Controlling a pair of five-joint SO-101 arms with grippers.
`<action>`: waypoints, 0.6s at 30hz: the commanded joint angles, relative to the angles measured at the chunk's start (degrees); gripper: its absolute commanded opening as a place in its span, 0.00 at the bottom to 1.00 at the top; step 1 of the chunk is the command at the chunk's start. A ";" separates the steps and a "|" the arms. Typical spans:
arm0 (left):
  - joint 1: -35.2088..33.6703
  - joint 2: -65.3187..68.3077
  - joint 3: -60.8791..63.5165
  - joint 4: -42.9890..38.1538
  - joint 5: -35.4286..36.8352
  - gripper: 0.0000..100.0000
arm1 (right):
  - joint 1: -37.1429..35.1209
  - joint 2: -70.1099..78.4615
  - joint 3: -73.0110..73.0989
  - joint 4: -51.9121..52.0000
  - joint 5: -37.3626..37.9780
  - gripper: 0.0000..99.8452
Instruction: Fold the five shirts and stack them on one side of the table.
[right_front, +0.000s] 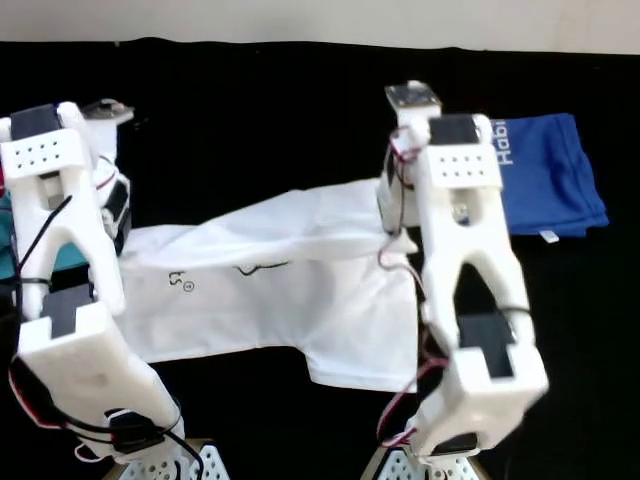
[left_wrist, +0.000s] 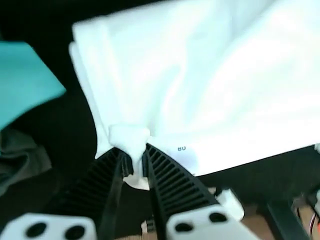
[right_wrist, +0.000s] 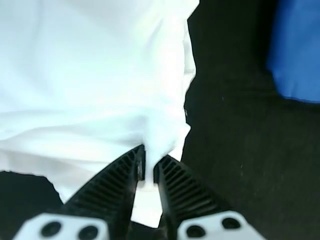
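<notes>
Teal shirt (left_wrist: 25, 80) cut off at edge; blue shirt (right_front: 550, 185) corner behind right arm (right_front: 470, 260).

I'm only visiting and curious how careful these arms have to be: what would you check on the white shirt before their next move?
1. Hold of the left gripper on the white shirt: ok, fabric is bunched in it.
2. Hold of the right gripper on the opposite edge: ok.
3. Smoothness of the white shirt: not ok, a ridge crosses it.
4. Gap to the blue shirt: ok, they lie apart.
5. Gap to the teal cloth: ok.
6. Firmness of both holds for pulling: cannot tell.
</notes>
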 joint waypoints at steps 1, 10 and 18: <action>-1.71 -7.25 7.16 -0.88 -1.85 0.01 | 2.86 -11.91 14.29 -4.88 4.04 0.01; -1.63 -15.78 32.04 -15.74 -4.22 0.01 | 2.95 -23.34 41.63 -17.36 7.47 0.01; -1.54 -20.44 40.92 -21.10 -4.57 0.01 | 2.95 -26.15 44.53 -17.45 7.65 0.01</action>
